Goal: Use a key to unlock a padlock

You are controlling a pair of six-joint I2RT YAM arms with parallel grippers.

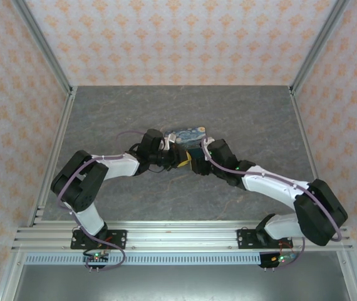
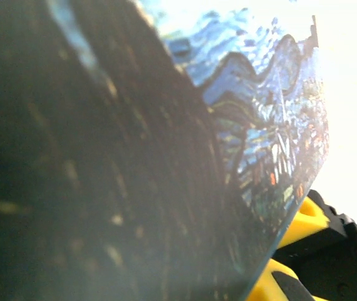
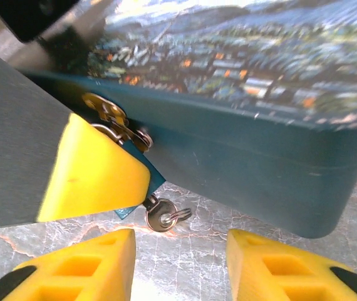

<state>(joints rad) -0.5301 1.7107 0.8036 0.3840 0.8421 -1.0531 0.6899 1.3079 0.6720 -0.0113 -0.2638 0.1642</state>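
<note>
Padlock [image 1: 188,136] hangs from a box above the grey, marble-veined table [image 1: 116,119] in the overhead view, with the left gripper [image 1: 177,158] and the right gripper [image 1: 197,162] meeting at its near edge.

From the left wrist, the box [image 2: 260,113] looms very close, its glossy printed face of blue swirls tilted and partly blurred. The left fingers are closed together, though on what I cannot tell.

From the right wrist, the box's smooth dark teal side runs across the top, rounded at its corner. The padlock [image 3: 155,213], a small blue lock with a key and a split ring, sits against that side, touching a yellow left fingertip [image 3: 97,169]. The right gripper's own yellow fingers [image 3: 72,263] stand apart, empty, just below the key.
</note>
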